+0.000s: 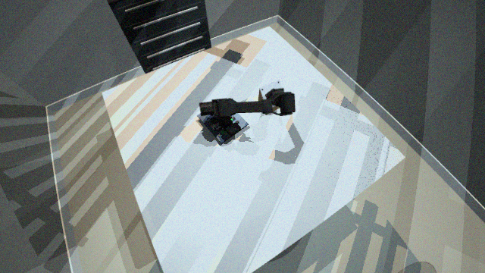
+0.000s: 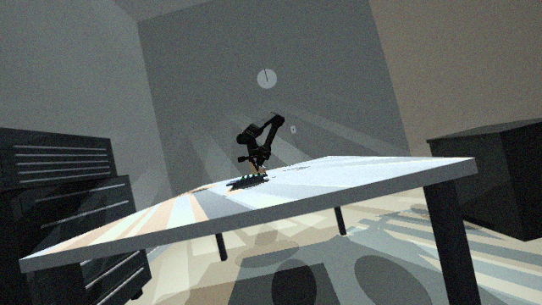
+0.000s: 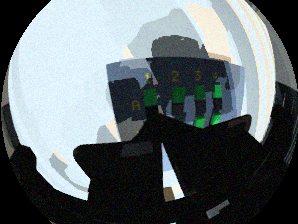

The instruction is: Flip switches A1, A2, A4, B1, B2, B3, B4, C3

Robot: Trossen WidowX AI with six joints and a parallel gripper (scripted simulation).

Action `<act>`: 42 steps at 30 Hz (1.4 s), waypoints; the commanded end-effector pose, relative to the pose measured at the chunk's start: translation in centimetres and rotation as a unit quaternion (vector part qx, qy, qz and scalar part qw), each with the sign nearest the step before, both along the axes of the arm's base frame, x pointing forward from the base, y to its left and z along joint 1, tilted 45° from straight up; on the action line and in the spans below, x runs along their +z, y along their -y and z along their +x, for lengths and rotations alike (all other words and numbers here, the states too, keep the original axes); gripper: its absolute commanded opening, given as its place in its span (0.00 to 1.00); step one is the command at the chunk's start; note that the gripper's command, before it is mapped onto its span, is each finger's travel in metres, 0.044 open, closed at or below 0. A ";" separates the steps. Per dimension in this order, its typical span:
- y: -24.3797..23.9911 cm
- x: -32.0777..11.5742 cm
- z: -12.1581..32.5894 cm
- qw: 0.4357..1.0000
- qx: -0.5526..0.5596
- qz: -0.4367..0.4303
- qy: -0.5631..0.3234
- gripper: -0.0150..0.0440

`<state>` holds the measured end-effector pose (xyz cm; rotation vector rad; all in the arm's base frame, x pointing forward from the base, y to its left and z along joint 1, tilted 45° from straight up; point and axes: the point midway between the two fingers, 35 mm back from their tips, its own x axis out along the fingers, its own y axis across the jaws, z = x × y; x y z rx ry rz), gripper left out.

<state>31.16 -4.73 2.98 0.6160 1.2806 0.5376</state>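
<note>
The switch panel (image 1: 243,124) (image 2: 249,184) (image 3: 118,75) lies on the table. My gripper (image 2: 257,169) (image 3: 154,117) is shut and empty, pointing down low over the panel. In the wrist view its tips are at the near end of switch A1 (image 3: 150,97); contact cannot be told. Switches A2 (image 3: 178,94), A3 (image 3: 200,92) and A4 (image 3: 217,91) show green far halves and dark near halves. Switches B3 (image 3: 199,121) and B4 (image 3: 215,119) show green above the finger. The fingers hide B1, most of B2 and row C. Which ends are raised is unclear.
The arm's base (image 1: 286,103) stands on the table (image 1: 212,197) (image 2: 360,174) to the right of the panel in the top view. A tan, wedge-like piece stands near the base. Dark drawer cabinets (image 1: 170,32) (image 2: 63,163) stand beyond the table edge.
</note>
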 end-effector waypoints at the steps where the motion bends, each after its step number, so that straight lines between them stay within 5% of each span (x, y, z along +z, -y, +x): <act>1: -0.6 -0.5 -0.1 1.000 -0.001 0.004 -0.004 0.25; 42: -0.9 -0.9 0.0 1.000 -0.001 0.004 -0.004 0.25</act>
